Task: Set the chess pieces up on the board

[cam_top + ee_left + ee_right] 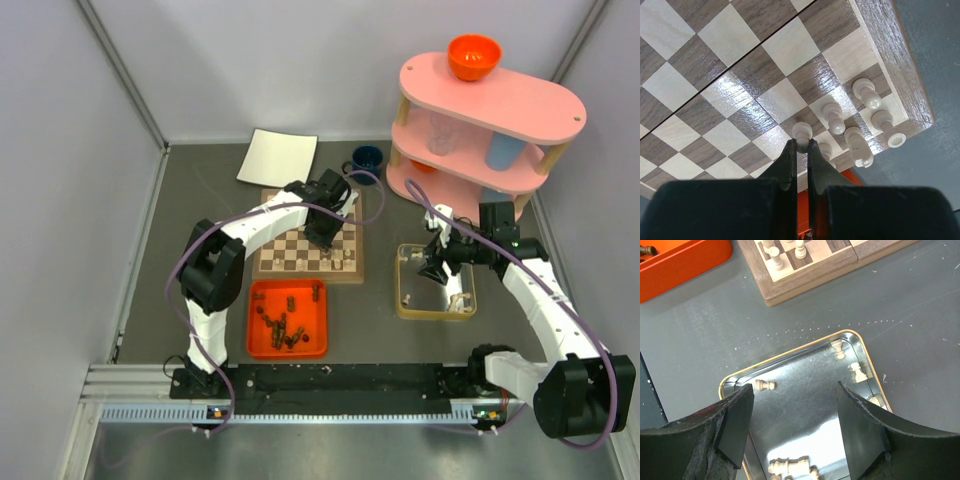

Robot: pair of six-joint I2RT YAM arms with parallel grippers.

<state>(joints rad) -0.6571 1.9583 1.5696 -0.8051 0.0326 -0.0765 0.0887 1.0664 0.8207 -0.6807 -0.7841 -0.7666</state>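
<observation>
- L gripper (801, 146) pinching pale beige wooden pawn (802, 132) at checkered wooden board (900, 65) corner; I see few others set.
- R gripper (794, 392) jaws spread above silver tin tray (790, 352); pale pcs (764, 385) inside.
- Dark brown pcs (283, 325) unplaced, in orange tray (252, 320).

Closed in by pale grey walls (300, 60) at the back and both sides, joined by thin metal corner strips (122, 75). Covered below with a dark grey matte tabletop (200, 190), scuffed and flecked with fine white specks in the right wrist view. Furnished near the back right corner with a pink three-tier shelf (520, 95) on pale wooden posts. Edged along the near side by a ribbed silver rail (130, 385). Lit evenly and softly, with only faint shadows
</observation>
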